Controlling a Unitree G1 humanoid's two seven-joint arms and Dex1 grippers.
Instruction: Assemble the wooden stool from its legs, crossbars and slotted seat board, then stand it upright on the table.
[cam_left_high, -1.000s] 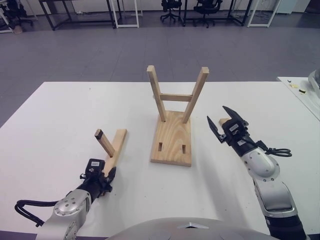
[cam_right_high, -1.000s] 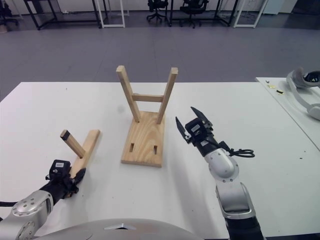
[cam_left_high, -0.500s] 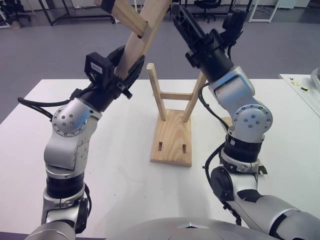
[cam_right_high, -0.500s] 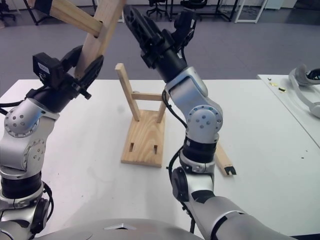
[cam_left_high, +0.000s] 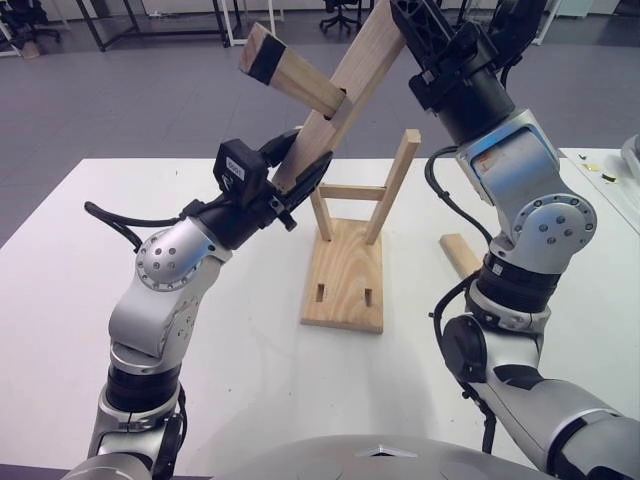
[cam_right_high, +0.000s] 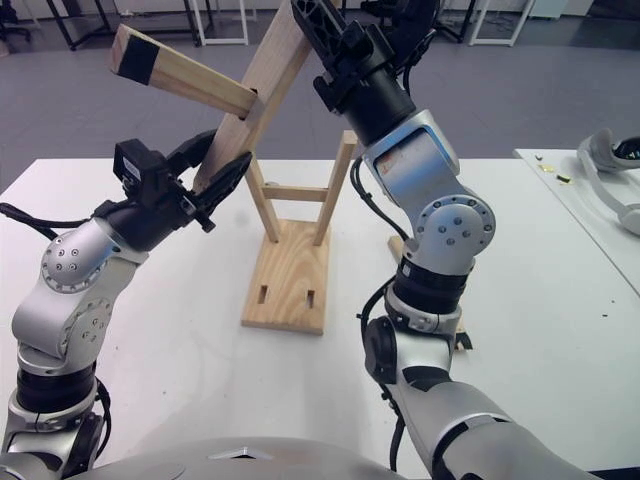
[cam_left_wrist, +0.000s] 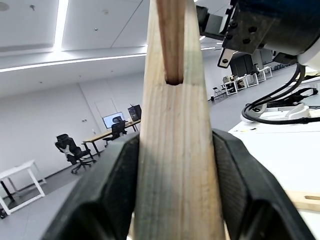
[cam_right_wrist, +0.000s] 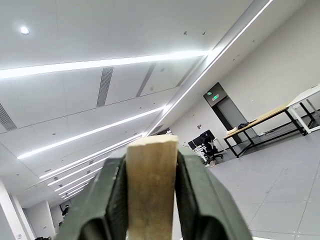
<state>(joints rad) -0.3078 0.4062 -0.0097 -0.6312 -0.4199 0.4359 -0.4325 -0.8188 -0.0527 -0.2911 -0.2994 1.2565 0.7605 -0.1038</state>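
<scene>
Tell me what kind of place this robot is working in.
Probably an open-plan lab or office: black swivel chairs and desks stand on a wide grey floor, and long light strips run across the ceiling.

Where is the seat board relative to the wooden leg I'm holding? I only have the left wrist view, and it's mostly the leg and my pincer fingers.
Observer: The flat slotted wooden seat board lies flat on the white table between your two arms. The light wooden leg in your left pincer is held up in the air above table level.
Operator: Is anything fitted into the board?
Observer: Two upright wooden legs joined by a wooden crossbar stand in its far side. The two near slots are empty.
Operator: And my right pincer?
Observer: The right pincer is clamped on the upper end of the same leg.
</scene>
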